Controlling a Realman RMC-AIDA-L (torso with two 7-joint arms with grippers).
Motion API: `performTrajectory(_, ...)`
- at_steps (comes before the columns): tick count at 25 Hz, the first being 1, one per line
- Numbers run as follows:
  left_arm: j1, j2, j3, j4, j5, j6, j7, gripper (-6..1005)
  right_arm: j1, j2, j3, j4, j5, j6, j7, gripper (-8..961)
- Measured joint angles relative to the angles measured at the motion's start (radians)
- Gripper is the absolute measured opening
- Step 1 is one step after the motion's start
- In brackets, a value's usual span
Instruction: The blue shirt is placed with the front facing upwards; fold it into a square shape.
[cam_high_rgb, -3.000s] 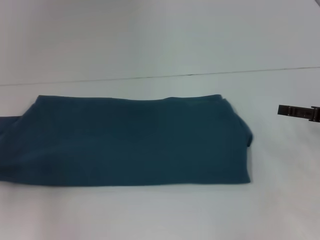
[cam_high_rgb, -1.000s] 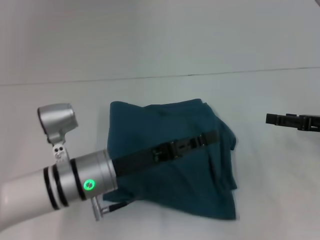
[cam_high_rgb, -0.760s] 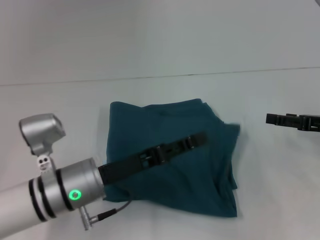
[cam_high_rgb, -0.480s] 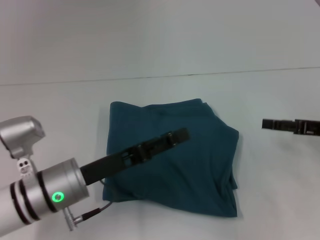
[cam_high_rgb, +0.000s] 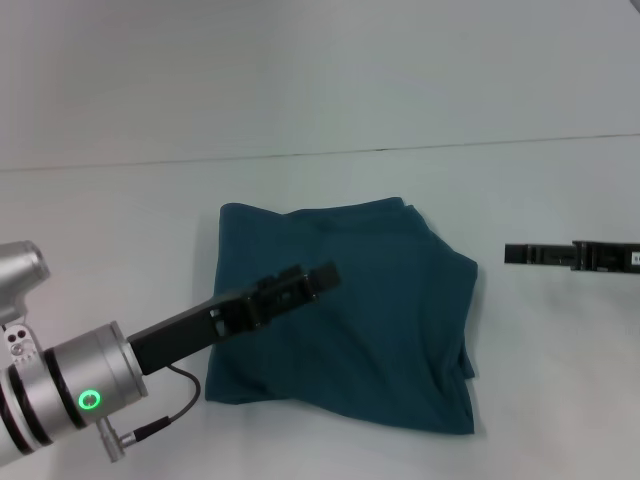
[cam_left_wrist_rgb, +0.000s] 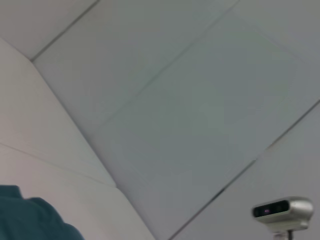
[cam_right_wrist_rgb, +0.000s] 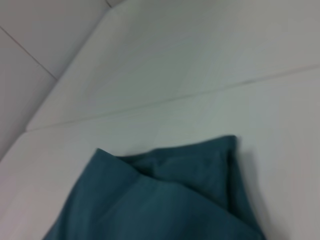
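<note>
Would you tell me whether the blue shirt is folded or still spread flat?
Folded: the blue shirt lies as a compact, roughly square bundle with layered edges along its right side.

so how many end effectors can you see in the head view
2. The left end effector is above the blue shirt, over its left part. The right end effector is to the right of the shirt, clear of it.
</note>
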Motion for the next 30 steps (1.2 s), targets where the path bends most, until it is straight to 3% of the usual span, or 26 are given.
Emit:
performTrajectory(10,0.01,0.001,-0.016,0.009,0.002,-0.038,0.023,965,0.064,0.006,-0.046,0.004,-0.003,-0.022,0.013,860)
performTrajectory(20,0.033,0.005,-0.083,0.052,0.049,-0.071,0.032,965,0.009,0.005,-0.055,0.018,-0.004,-0.156,0.049,858)
performTrajectory(30,0.048,0.008,-0.146,0.083,0.114,-0.079,0.033,965,-0.028,0.006,-0.056,0.105,-0.059,-0.187,0.061,856)
